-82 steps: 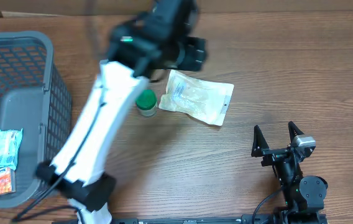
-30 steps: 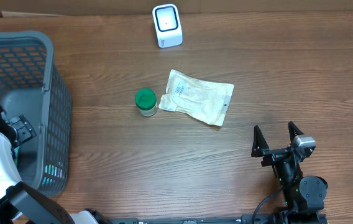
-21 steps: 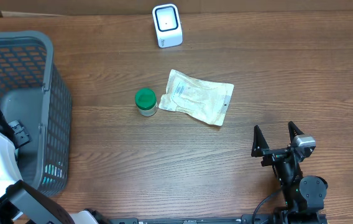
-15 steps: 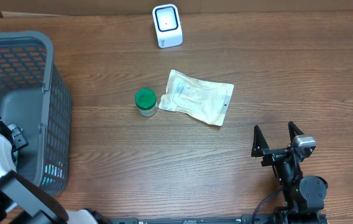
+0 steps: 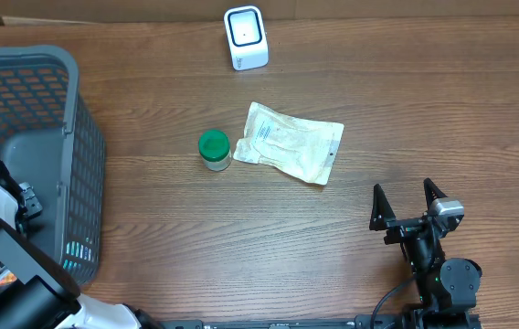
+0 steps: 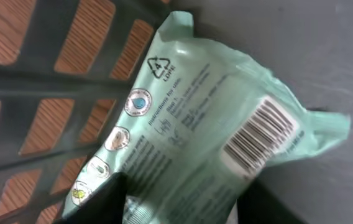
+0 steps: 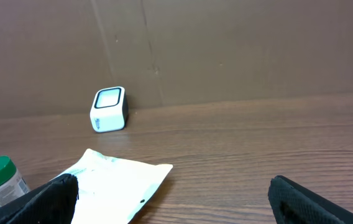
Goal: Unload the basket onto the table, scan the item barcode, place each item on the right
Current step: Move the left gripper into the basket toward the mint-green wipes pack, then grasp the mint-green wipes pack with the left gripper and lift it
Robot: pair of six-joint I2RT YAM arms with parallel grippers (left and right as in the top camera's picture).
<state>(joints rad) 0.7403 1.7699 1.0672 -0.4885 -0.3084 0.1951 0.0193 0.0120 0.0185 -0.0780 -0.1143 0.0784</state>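
Inside the grey basket point(image 5: 75, 137), the left gripper point(image 6: 179, 208) straddles the lower end of a pale green packet point(image 6: 201, 118) with its barcode point(image 6: 260, 140) showing, grip unclear, while the right gripper point(image 5: 408, 199) stands wide open, well apart

Left wrist camera, looking into a grey basket point(image 6: 52, 78). A pale green plastic packet point(image 6: 195, 130) lies tilted across the basket's smooth floor, its upper corner against the lattice wall. Printed on it: a black barcode point(image 6: 260, 142) on a white label towards the right end, a recycling triangle point(image 6: 159, 67) near the top, and a row of round icons point(image 6: 117, 140) along the left edge. Brown wooden worktop point(image 6: 2, 25) shows through the wall openings. The packet's lower end sits between the dark jaws of the left gripper point(image 6: 179, 199); firm contact cannot be judged.
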